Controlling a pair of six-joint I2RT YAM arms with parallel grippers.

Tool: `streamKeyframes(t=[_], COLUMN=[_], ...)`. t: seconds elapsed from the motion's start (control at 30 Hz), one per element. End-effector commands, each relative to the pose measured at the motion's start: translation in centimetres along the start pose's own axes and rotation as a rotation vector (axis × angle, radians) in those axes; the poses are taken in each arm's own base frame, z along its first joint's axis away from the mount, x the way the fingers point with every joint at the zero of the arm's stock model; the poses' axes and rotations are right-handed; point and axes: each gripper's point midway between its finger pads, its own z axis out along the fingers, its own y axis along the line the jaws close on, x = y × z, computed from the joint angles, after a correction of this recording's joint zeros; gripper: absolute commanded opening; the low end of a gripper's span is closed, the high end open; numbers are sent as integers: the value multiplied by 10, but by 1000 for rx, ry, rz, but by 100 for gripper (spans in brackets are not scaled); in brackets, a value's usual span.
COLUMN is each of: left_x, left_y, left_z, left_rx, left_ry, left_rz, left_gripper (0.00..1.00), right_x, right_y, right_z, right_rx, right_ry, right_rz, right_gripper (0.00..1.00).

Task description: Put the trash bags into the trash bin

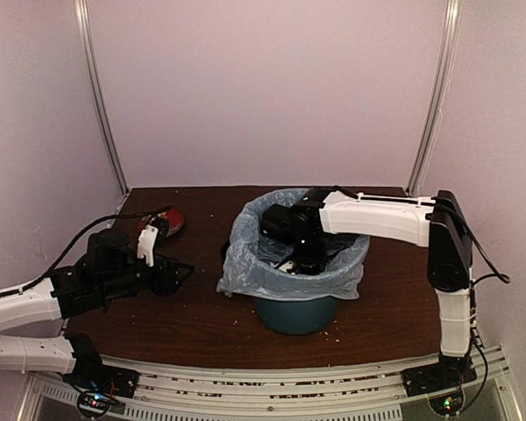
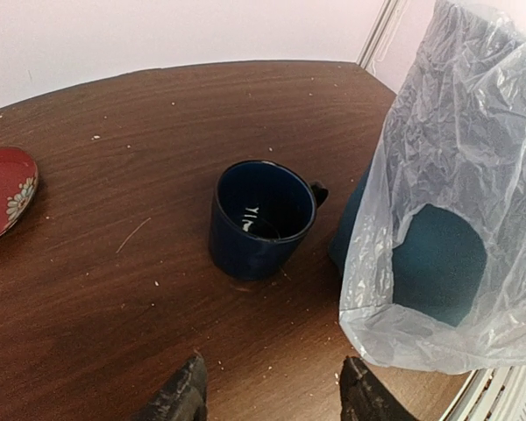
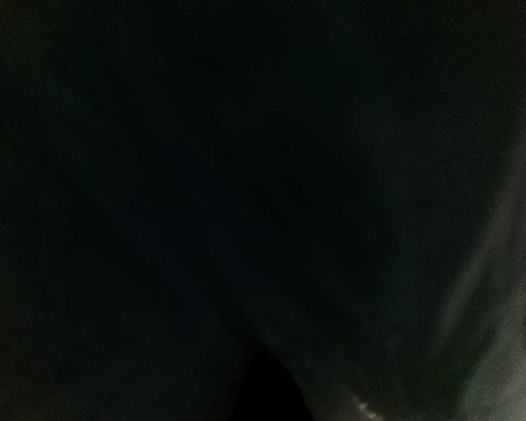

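Dark wood table (image 1: 202, 324), pale walls. Teal bin (image 1: 294, 314) at centre, blue-grey bag (image 1: 245, 267) lining it, edges draped over rim. Right gripper (image 1: 307, 259) down inside bin, jaws together. Left gripper (image 2: 276, 399) spread apart, empty, near dark blue mug (image 2: 261, 219).

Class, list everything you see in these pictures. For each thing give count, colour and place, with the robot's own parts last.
trash bag: one, translucent pale blue-grey, lining the bin, edge draped over its rim
trash bin: one, teal, mid-table
mug: one, dark blue, upright, left of the bin
plate: one, red patterned, table's left side
table: one, dark brown wood
left hand: one, black, open, empty, near the mug
right hand: one, black, shut, inside the bin
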Motion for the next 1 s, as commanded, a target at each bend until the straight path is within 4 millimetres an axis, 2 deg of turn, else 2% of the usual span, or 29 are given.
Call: streamKeyframes(t=[0.0,0.1,0.17,0.23,0.33,0.4,0.53,0.73,0.8,0.97], left_x=[-11,-11,-11,-16,-30,-32,-29,-7,-1,-3], left_y=[-3,-6,-15,-34,-75,-94,-106,-121,-122,-123], left_z=[-4,-3,-2,-6,-26,-36,-43,-47,-40,-16], left_rx=[14,32,84,187,349,389,373,407,368,259], left_ry=[-64,-63,-63,-94,-203,-237,-248,-224,-201,-181], left_rz=[-4,0,23,52,129,199,263,317,354,436], left_gripper=[54,54,55,57,64,73,73,72,72,70], right_x=[1,0,-2,-4,-7,-7,-9,-8,-7,-10], right_y=[2,4,3,2,3,5,7,11,13,16], right_z=[14,15,9,0,-14,-23,-40,-54,-59,-70], right_rx=[16,13,30,54,79,93,125,145,147,160], right_ry=[45,46,33,11,-24,-48,-88,-116,-124,-170], right_rz=[-23,-23,-23,-26,-24,-24,-28,-31,-34,-47], right_gripper=[0,0,0,0,0,0,0,0,0,0])
